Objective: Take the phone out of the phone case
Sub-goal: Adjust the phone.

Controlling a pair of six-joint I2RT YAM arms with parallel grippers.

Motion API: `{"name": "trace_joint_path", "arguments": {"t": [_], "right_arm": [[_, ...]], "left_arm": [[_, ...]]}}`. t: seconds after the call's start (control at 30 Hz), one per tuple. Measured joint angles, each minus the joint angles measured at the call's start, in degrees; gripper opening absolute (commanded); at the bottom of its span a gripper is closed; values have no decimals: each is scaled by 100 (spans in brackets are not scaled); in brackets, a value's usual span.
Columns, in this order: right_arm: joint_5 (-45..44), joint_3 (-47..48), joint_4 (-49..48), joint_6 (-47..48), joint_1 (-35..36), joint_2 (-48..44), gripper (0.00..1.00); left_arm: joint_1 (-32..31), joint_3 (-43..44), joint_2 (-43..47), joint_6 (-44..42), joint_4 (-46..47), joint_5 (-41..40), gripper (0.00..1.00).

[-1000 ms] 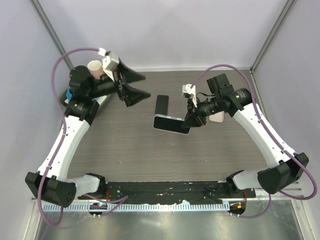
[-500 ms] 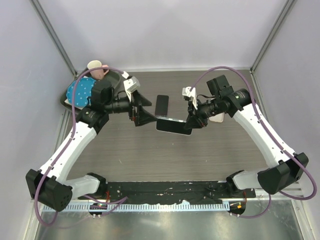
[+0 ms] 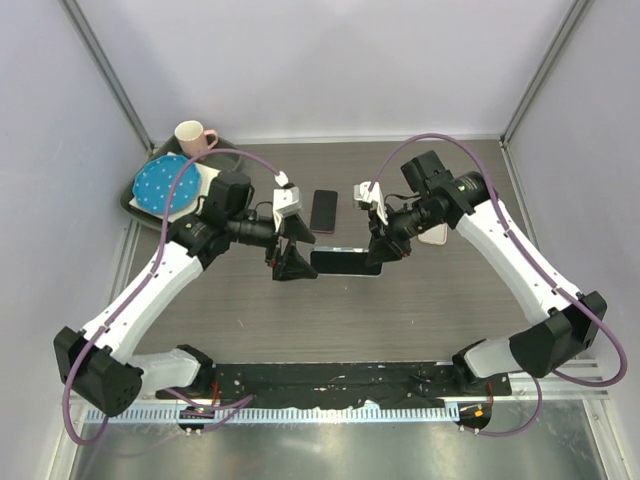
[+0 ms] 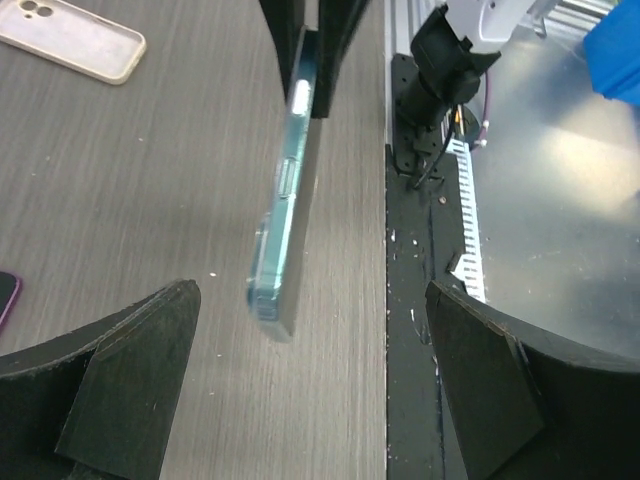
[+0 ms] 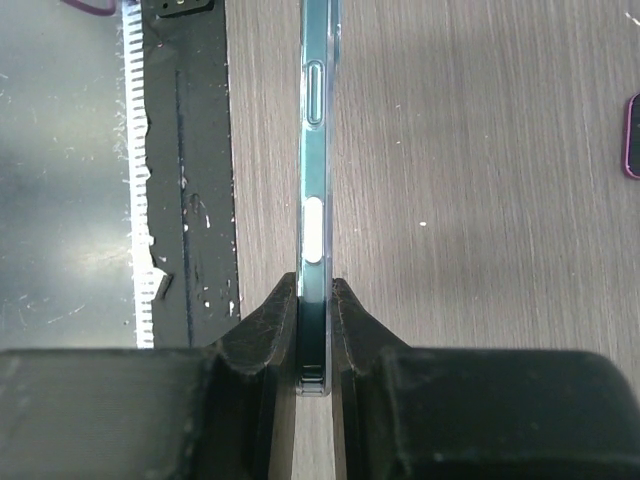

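The phone in its clear teal case is held off the table, edge-on, by my right gripper, which is shut on its right end. In the right wrist view the cased phone stands between my closed fingers. My left gripper is open at the phone's left end. In the left wrist view the cased phone hangs ahead of my wide-open gripper, touching neither finger.
A dark phone with a purple edge lies on the table behind the held one. A pale empty case lies under my right arm and shows in the left wrist view. A pink cup and blue plate sit back left.
My left arm swung from the back left down to the centre; its open gripper now faces the phone's left end. My right gripper kept hold and shifted the phone only slightly.
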State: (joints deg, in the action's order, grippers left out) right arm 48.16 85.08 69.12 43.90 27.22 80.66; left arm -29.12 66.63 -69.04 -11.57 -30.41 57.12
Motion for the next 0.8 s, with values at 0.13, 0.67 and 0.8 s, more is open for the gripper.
{"name": "trace_joint_path", "arguments": {"t": [0.13,0.67,0.8], "right_arm": [[-70,7,-199,-133,146,2,1],[-155,219,-522,-356,442,376,1],[-68,238,-400,-352,494,382,1]], "left_arm": [[-173,0,-129,-234,-236,-83,100],[-424,-37,-518,-728,-645,-79,43],[-417,-92,-520,-833,-640,-98,40]]}}
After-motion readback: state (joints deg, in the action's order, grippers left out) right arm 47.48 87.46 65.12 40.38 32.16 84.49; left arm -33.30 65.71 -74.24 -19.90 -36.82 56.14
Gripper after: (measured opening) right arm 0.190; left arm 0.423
